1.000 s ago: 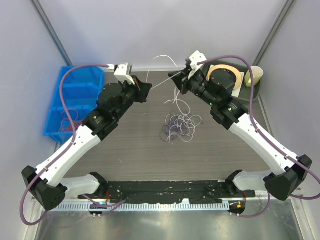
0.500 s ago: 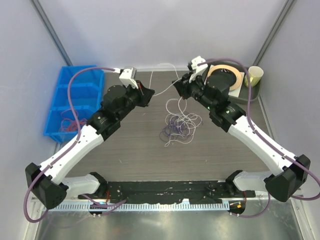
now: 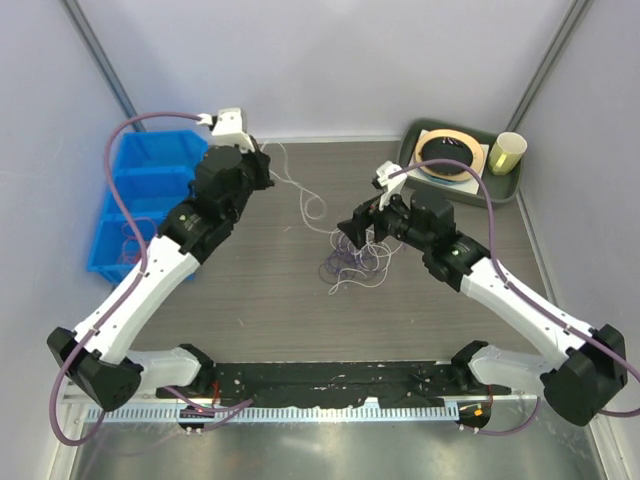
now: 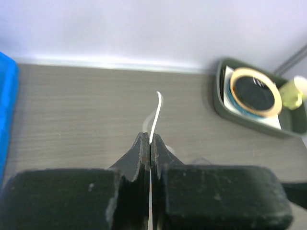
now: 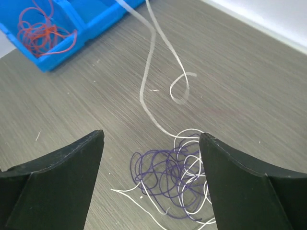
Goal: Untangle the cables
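One white cable [image 4: 156,112] is clamped in the left claw [image 4: 150,143]; the right claw [image 5: 151,141] hangs spread apart above the purple-and-white tangle [image 5: 165,175] on the surface [image 5: 249,86].

white cable [image 4: 154,115]: lower end vanishes between the left hand's [image 4: 150,139] pressed fingers.
cables [image 5: 165,176]: the tangle runs off the bottom edge, right wrist view.
blue bin [image 5: 98,21]: cropped, upper left.

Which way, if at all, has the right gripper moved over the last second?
Yes. The right gripper drew back from the green tray toward the near edge, now over the cables.
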Available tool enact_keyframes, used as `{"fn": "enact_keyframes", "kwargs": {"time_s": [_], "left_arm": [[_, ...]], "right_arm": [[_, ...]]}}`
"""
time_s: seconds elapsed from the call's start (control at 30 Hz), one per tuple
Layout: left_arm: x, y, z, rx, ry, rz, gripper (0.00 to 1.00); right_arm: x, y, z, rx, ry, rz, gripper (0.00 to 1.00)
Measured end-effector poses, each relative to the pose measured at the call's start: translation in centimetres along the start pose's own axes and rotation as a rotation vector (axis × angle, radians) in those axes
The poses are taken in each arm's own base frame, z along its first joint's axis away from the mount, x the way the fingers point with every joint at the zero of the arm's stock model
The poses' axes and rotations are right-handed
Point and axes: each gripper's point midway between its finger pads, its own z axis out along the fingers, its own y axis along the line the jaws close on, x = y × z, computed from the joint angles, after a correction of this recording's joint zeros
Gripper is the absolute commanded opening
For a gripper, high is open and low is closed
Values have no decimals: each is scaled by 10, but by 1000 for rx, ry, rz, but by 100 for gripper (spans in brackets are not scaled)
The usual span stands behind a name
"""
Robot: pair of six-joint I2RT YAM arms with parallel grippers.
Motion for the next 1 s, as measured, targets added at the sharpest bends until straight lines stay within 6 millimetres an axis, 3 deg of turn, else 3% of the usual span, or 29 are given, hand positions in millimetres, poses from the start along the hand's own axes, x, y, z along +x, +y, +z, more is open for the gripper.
{"fn": "enact_keyframes", "kwargs": {"time_s": [0.13,0.27,0.57,0.8,1.0], "left_arm": [[-47,22,-4,-79,-94,11,0],[-84,48,-10,-160,-171,29,0],[-153,131,-29,-410,-307,58,0],[-172,191,-18,-558,-314,73,0],[-159,239,8,-629,-252,68,0]], "right_arm": [[-16,13,-14,-62,-95,-40,88],[-22,15,-15,-74,-129,-51,88],[-4,-3,3,7,-76,-28,91],[12,-17,6,81,-50,-18,91],[18,-22,7,111,-43,-17,91]]}}
